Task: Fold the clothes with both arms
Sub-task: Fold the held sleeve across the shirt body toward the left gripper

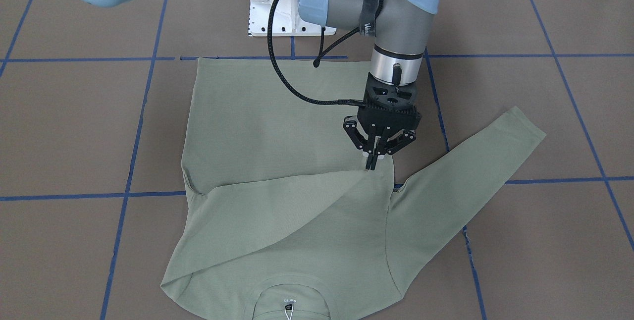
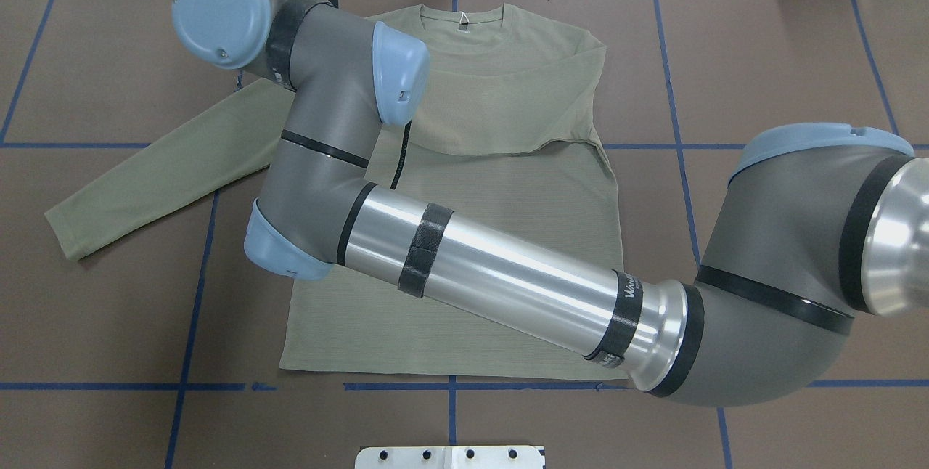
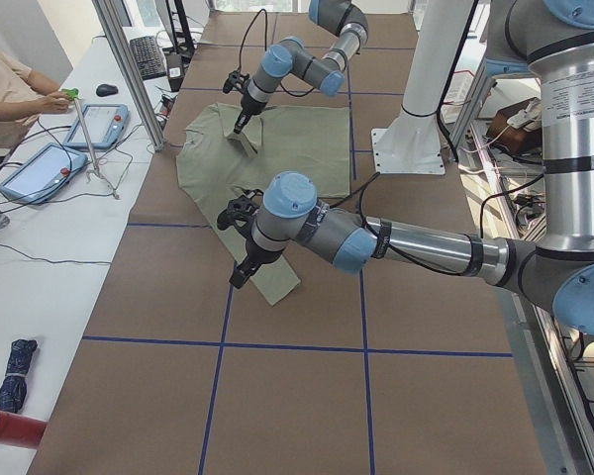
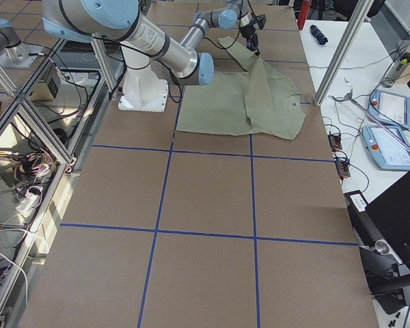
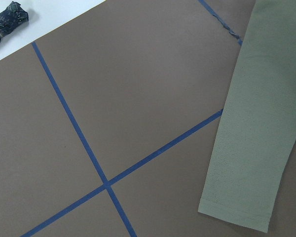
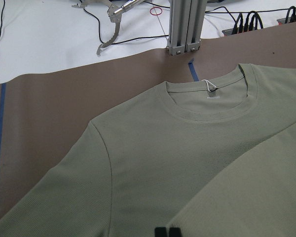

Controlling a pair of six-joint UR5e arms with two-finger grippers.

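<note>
Exterior front-facing, right claw (image 1: 370, 163) pinching shirt (image 1: 277, 127) edge

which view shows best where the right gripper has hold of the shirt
Exterior front-facing: the right gripper shows whole, its fingers shut on the tip of the sleeve folded across the shirt. The right wrist view catches only the fingertips at its bottom edge; both side views show it small; overhead, the right arm hides it.
</note>
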